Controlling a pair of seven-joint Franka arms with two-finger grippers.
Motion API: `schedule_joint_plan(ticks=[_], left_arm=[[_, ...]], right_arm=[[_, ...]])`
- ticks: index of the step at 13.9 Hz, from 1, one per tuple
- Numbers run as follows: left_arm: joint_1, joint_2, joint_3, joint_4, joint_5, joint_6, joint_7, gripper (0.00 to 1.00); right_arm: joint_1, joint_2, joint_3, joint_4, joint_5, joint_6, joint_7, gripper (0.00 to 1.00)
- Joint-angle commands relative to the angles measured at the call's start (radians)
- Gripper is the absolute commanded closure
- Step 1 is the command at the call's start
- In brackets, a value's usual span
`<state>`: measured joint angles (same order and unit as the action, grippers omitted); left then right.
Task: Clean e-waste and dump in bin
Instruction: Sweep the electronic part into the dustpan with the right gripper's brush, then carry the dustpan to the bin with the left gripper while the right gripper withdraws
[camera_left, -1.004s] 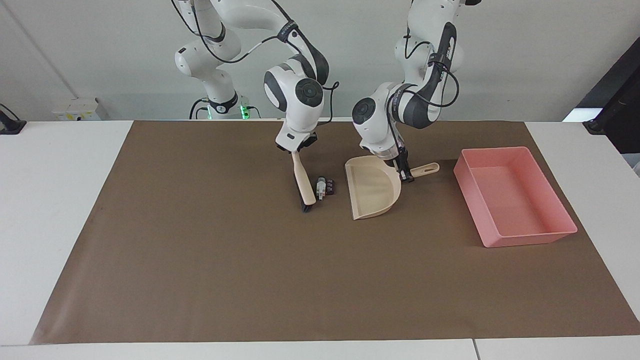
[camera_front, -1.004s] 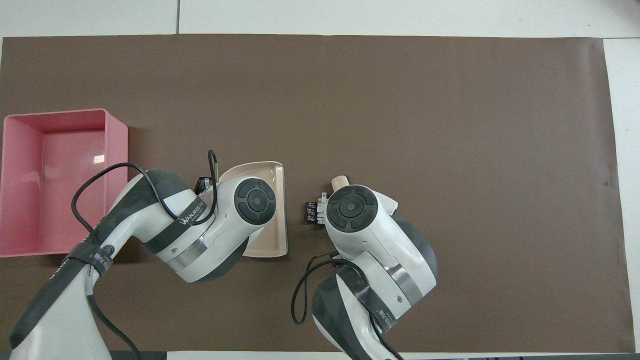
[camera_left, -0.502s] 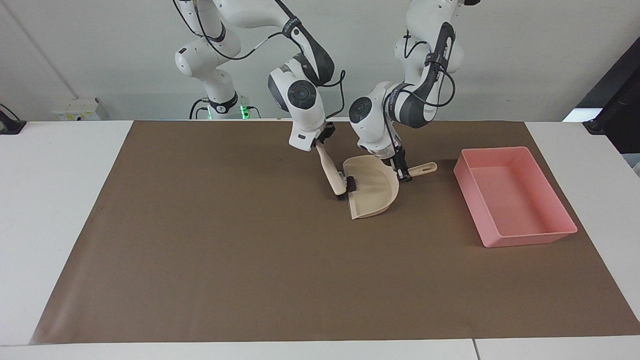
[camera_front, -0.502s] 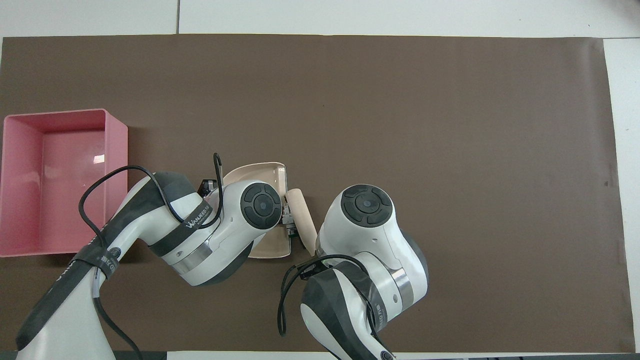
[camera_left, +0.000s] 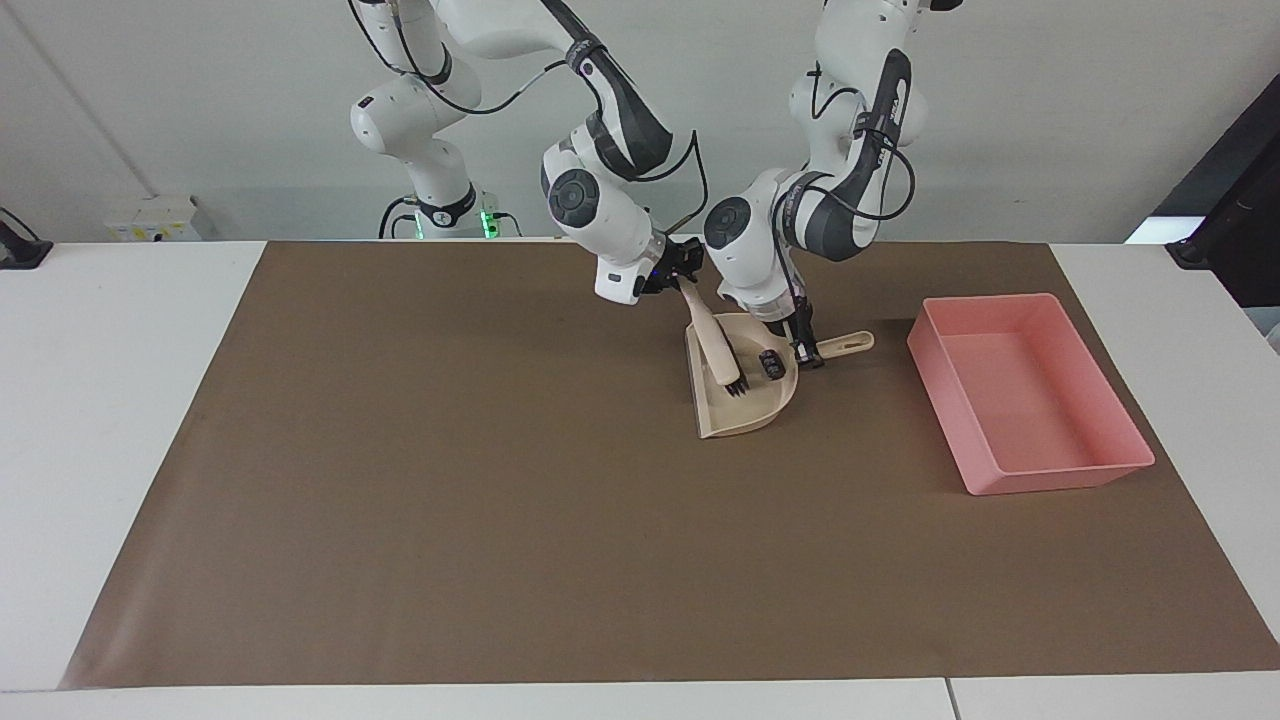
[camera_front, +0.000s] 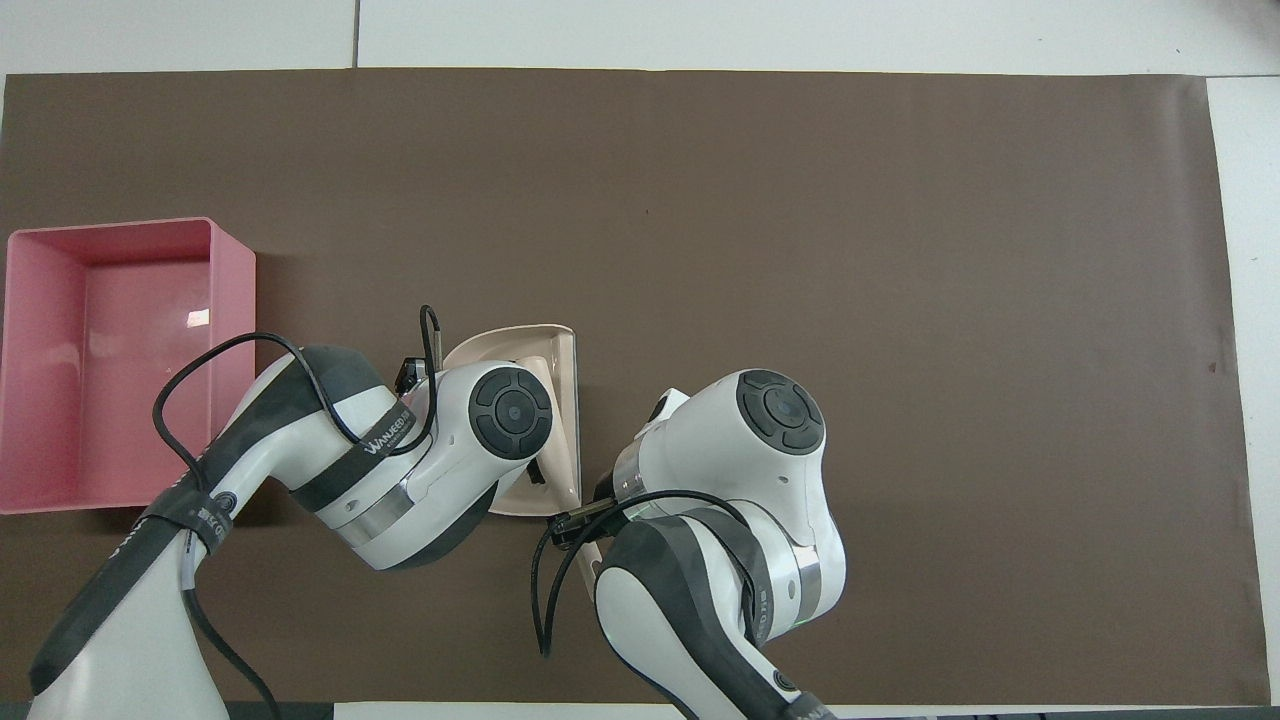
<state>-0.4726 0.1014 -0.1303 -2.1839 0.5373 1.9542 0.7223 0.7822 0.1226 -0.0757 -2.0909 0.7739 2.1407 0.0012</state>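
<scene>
The beige dustpan (camera_left: 745, 415) (camera_front: 520, 340) lies on the brown mat, its mouth toward the right arm's end of the table. My left gripper (camera_left: 808, 352) is shut on the dustpan's handle (camera_left: 848, 342). My right gripper (camera_left: 685, 280) is shut on the handle of a beige brush (camera_left: 712, 340) (camera_front: 560, 445), whose dark bristles (camera_left: 735, 388) rest inside the pan. The e-waste (camera_left: 770, 365), small dark bits, lies in the pan beside the bristles; the left arm hides it in the overhead view. The pink bin (camera_left: 1060, 478) (camera_front: 232, 300) stands beside the dustpan at the left arm's end.
A brown mat (camera_left: 500, 520) covers most of the white table (camera_left: 120, 400). Both arms crowd together over the dustpan near the robots' edge of the mat.
My right gripper swept the brush toward the left arm's end, pushing the e-waste off the mat into the dustpan. The left gripper and dustpan barely moved.
</scene>
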Motion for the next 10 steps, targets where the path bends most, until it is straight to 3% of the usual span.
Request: schedule_joint_plan(ticks=[1,5,8,10], left_arm=[[0.041,-0.017,-0.006,-0.046,-0.003,0.104,0.002,1.0],[0.109,-0.034,-0.006,-0.04,-0.095,0.153,0.128,1.0],[0.175,-0.084,-0.005,-0.022,-0.18,0.141,0.28,1.0],[0.23,-0.129,-0.005,-0.02,-0.203,0.138,0.339,1.0]], right_arm=[[-0.001,-0.049,-0.007,-0.006,-0.008,-0.019,0.074,0.99],[-0.029,-0.13,-0.007,-0.003,-0.381,-0.054,0.437,1.0],[-0.133,-0.187,-0.01,0.002,-0.464,-0.213,0.451,1.0],[-0.245,-0.212,-0.009,0.012,-0.6,-0.342,0.424,1.0]])
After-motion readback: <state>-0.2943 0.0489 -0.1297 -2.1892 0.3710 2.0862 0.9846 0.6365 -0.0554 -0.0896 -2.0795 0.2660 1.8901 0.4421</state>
